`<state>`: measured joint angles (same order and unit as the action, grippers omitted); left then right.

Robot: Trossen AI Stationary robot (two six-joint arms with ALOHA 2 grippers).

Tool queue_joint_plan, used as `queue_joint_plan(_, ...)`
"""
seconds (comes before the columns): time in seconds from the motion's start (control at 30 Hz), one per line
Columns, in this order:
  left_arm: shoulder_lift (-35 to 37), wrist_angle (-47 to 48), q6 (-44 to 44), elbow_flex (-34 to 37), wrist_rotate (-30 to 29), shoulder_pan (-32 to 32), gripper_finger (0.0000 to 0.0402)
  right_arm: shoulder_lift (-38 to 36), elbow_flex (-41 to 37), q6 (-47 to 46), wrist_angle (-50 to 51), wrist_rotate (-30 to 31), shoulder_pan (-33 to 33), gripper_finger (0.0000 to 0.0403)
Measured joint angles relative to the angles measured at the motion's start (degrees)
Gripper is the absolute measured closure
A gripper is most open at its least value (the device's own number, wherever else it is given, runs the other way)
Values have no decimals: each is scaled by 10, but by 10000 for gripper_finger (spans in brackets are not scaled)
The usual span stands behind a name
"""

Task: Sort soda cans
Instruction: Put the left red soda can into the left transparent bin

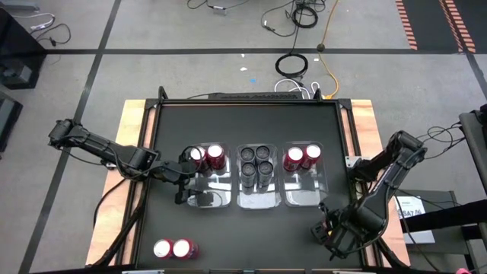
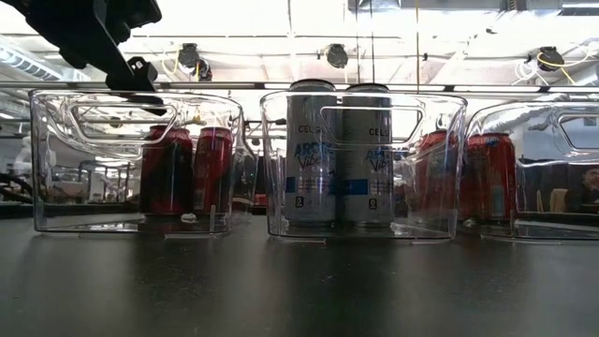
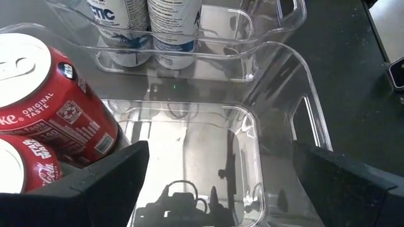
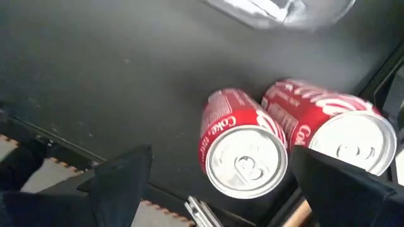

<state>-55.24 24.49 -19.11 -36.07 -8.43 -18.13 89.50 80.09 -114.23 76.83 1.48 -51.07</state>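
We see the left gripper (image 1: 185, 183) hanging over the left clear bin (image 1: 210, 199), its fingers (image 3: 95, 183) spread wide apart and holding nothing. Just beside it, in the far end of that bin, two red Coke cans (image 1: 207, 157) stand upright and touching each other. The near half of this bin lies bare under the gripper.

The middle bin (image 1: 256, 199) holds four dark-topped silver-and-blue cans (image 1: 256, 161), packed together upright at its far end. The right bin (image 1: 303, 196) holds two more red cans (image 1: 302, 157) side by side.

The right gripper (image 1: 329, 232) hovers above the black table (image 1: 251, 236) near its front right corner, fingers apart and empty. Two loose red cans (image 1: 173, 248) stand together at the table's front left, well apart from the bins.
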Motion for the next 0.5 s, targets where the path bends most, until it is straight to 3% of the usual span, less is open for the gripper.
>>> queue_joint_plan(0.5,0,0,0,0,0,0,9,33,-8,192,-21,-18,0,35)
